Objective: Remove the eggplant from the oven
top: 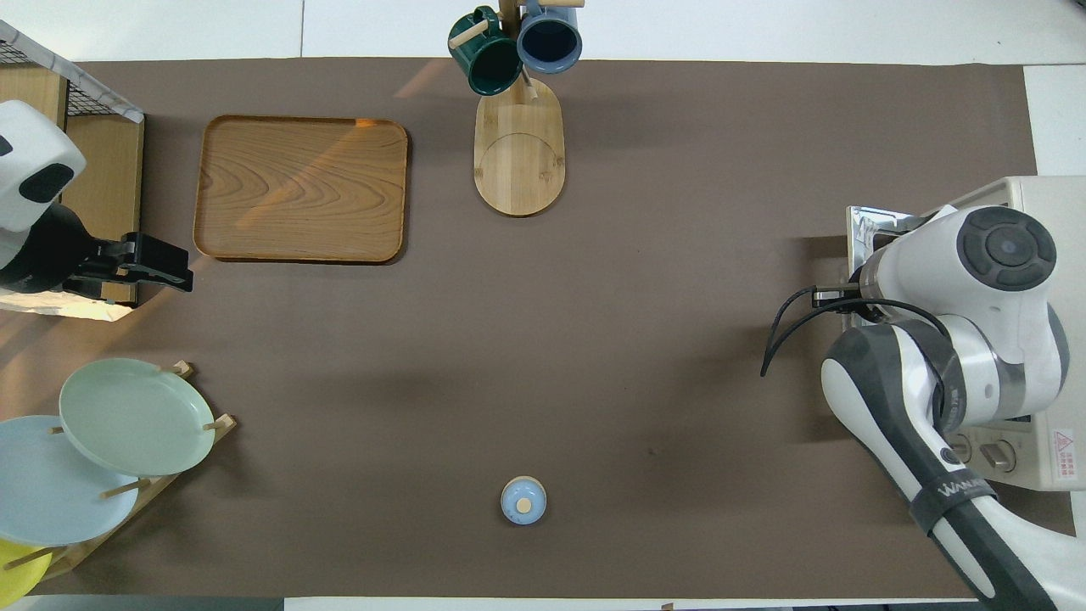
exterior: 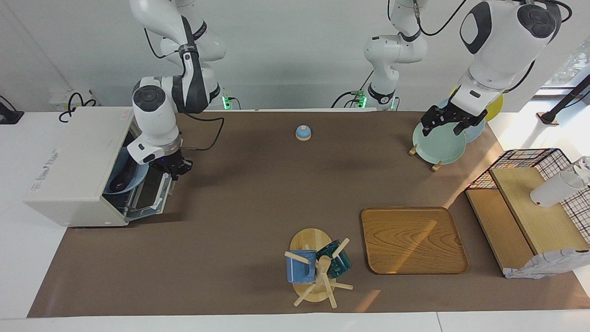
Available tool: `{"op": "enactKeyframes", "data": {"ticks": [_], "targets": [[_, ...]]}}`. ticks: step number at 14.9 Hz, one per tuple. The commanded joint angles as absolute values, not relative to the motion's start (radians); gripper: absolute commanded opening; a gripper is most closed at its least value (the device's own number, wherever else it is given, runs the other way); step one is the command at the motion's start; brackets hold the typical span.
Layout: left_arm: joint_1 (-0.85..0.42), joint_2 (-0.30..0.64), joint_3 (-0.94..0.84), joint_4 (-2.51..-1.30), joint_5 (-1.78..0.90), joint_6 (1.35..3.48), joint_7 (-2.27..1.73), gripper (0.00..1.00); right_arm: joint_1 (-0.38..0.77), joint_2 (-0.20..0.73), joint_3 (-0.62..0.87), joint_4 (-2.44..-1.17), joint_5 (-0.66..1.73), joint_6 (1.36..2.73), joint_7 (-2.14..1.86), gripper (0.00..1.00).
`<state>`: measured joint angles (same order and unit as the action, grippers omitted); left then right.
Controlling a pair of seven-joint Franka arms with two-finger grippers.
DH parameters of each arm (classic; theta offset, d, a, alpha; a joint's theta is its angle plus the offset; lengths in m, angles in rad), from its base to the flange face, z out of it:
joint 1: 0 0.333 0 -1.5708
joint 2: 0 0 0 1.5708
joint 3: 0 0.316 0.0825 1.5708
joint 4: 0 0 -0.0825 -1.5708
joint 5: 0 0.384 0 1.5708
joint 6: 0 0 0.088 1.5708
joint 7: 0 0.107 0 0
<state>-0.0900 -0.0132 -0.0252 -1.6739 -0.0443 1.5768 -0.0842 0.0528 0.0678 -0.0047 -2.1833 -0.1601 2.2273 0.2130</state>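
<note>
Eggplant (exterior: 120, 186) sits in a blue bowl (exterior: 133, 177) inside the oven (exterior: 78, 170); right claw (exterior: 173, 169) pushes the half-open door (exterior: 150, 196), can't tell for left claw (exterior: 445, 121). Door could snap shut if it slips.

Both arms are showing glossy white shells with dark grey joint bands and round grey end caps; black cables are looping off the wrists above the black fingers (exterior: 174, 167); a grey forearm band is reading "WANDER"-like lettering; green lights are glowing at the bases.

Two high opposed views, same table (exterior: 239, 193).
</note>
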Motion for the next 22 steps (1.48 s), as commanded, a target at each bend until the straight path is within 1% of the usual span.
{"op": "enactKeyframes", "data": {"ticks": [1, 7, 11, 12, 14, 15, 16, 17, 18, 19, 20, 22], "targets": [[-0.078, -0.028, -0.034, -1.687, -0.046, 1.58, -0.086, 1.0, 0.026, 0.121, -0.031, -2.175, -0.143, 2.281, 0.213, 0.0], [-0.078, -0.028, -0.034, -1.687, -0.046, 1.58, -0.086, 1.0, 0.054, 0.146, -0.031, -2.172, -0.068, 2.281, 0.247, 0.0], [-0.078, -0.028, -0.034, -1.687, -0.046, 1.58, -0.086, 1.0, 0.153, 0.146, -0.031, -2.16, -0.052, 2.26, 0.359, 0.0], [-0.078, -0.028, -0.034, -1.687, -0.046, 1.58, -0.086, 1.0, 0.175, 0.144, -0.032, -2.14, -0.052, 2.234, 0.367, 0.0], [-0.078, -0.028, -0.034, -1.687, -0.046, 1.58, -0.086, 1.0, 0.17, 0.143, -0.034, -2.055, -0.063, 2.127, 0.367, 0.0], [-0.078, -0.028, -0.034, -1.687, -0.046, 1.58, -0.086, 1.0, 0.166, 0.146, -0.038, -2.018, -0.074, 2.076, 0.364, 0.11], [-0.078, -0.028, -0.034, -1.687, -0.046, 1.58, -0.086, 1.0, 0.157, 0.138, -0.041, -1.999, -0.089, 2.042, 0.359, 0.38], [-0.078, -0.028, -0.034, -1.687, -0.046, 1.58, -0.086, 1.0, 0.143, 0.129, -0.043, -1.991, -0.127, 2.025, 0.359, 0.6], [-0.078, -0.028, -0.034, -1.687, -0.046, 1.58, -0.086, 1.0, 0.137, 0.108, -0.041, -1.991, -0.174, 2.011, 0.356, 0.64], [-0.078, -0.028, -0.034, -1.687, -0.046, 1.58, -0.086, 1.0, 0.129, 0.095, -0.041, -1.993, -0.216, 1.99, 0.335, 0.64], [-0.078, -0.028, -0.034, -1.687, -0.046, 1.58, -0.086, 1.0, 0.121, 0.091, -0.041, -1.993, -0.231, 1.964, 0.296, 0.63], [-0.078, -0.028, -0.034, -1.689, -0.046, 1.58, -0.086, 1.0, 0.075, 0.083, -0.04, -2.008, -0.232, 1.965, 0.272, 0.6]]}}
